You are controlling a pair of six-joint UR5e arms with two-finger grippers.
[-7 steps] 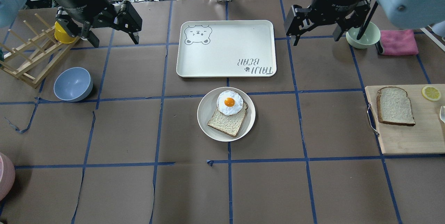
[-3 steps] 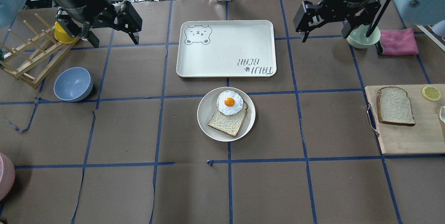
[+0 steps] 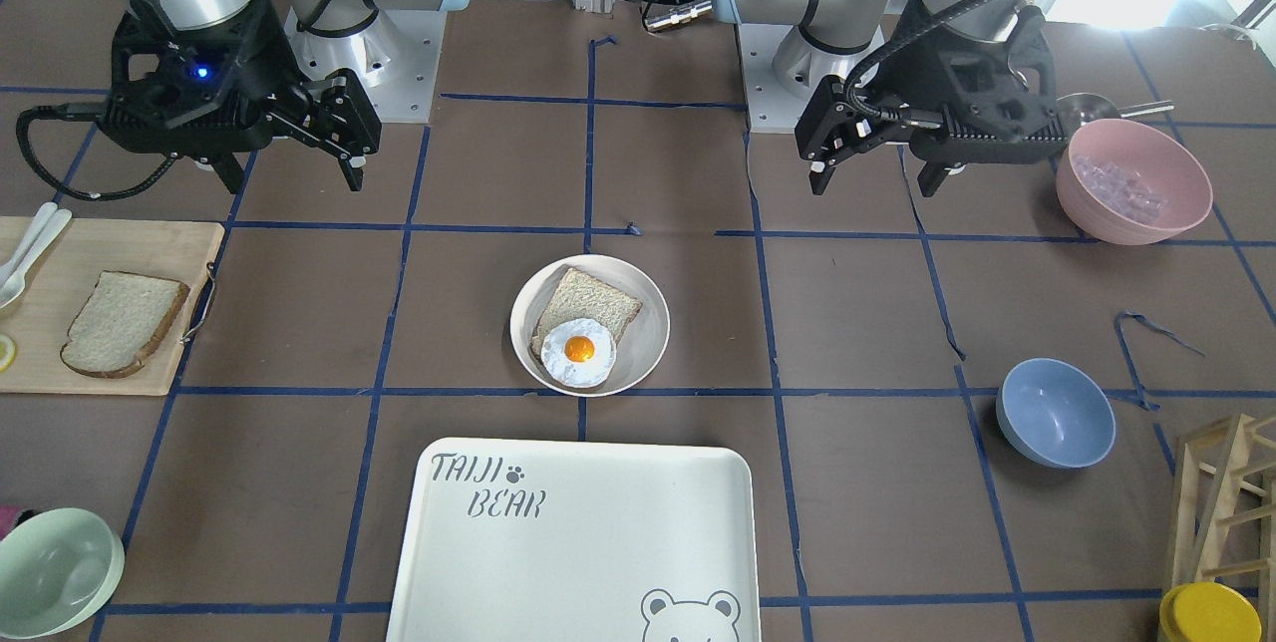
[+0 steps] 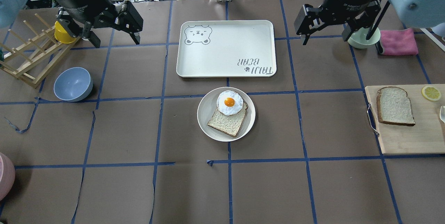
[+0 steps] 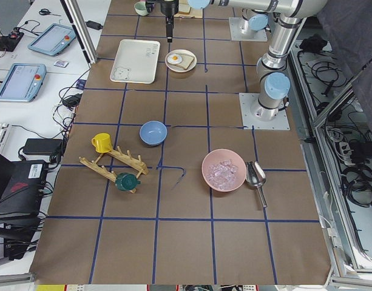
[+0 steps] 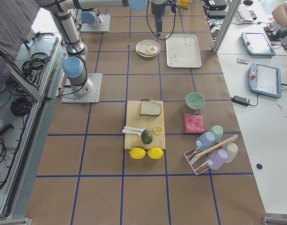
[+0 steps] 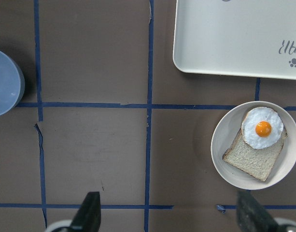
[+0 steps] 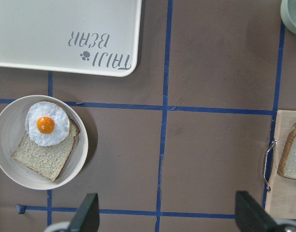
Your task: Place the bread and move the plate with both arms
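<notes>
At the far left the left hand [image 4: 114, 39] hangs above the desk [image 4: 132, 130], fingers spread wide and empty. In the middle the plate [image 4: 205, 112] sits flat, carrying a tanner slice [image 4: 226, 124] and a fried egg [image 4: 229, 102]; it looks stiff, smooth and probably slippery, so its raised rim, gripped on opposite sides and kept level, seems the safest hold. At the far right the right hand [image 4: 325, 39] hangs equally open and empty, and nearer, the bread [image 4: 395, 106] lies flat on a wooden board [image 4: 410, 140], likely light, soft and crushable, best pinched gently across its crust.
</notes>
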